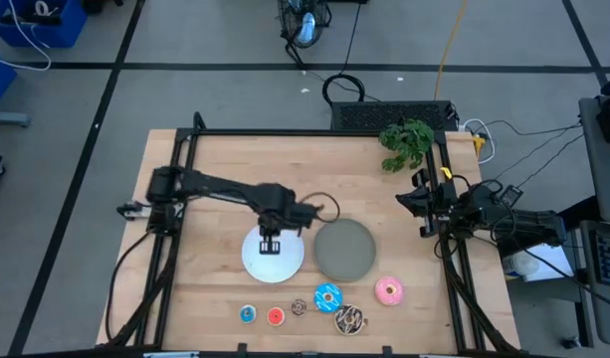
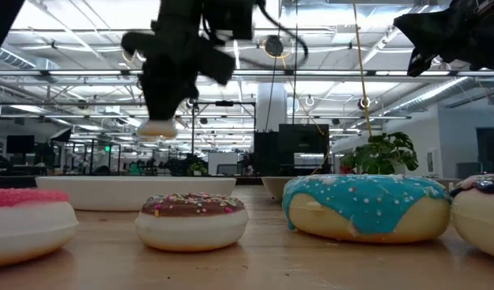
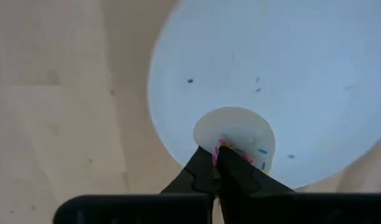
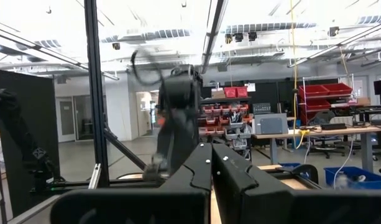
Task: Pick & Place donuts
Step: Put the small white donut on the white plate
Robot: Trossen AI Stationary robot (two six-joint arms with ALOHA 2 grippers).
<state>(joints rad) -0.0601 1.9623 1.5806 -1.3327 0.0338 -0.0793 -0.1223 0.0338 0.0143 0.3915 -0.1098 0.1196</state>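
My left gripper (image 3: 218, 155) is pinched shut on a tiny pale pink donut (image 3: 235, 137), gripping it at its rim so the ring hangs just past my fingertips (image 3: 199, 168), lifted above the white plate (image 1: 273, 254) and not touching it. The grey plate (image 1: 344, 249) sits beside that one, off to my right. Nearer the table's front edge than my fingers lie the others in a row: tiny blue donut (image 1: 248, 314), red donut (image 1: 276, 316), brown donut (image 1: 299, 306), blue-iced donut (image 1: 327, 296), sprinkled donut (image 1: 349, 318) and pink donut (image 1: 389, 290). My right gripper (image 4: 211, 163) waits at the table's right edge, fingers closed on nothing.
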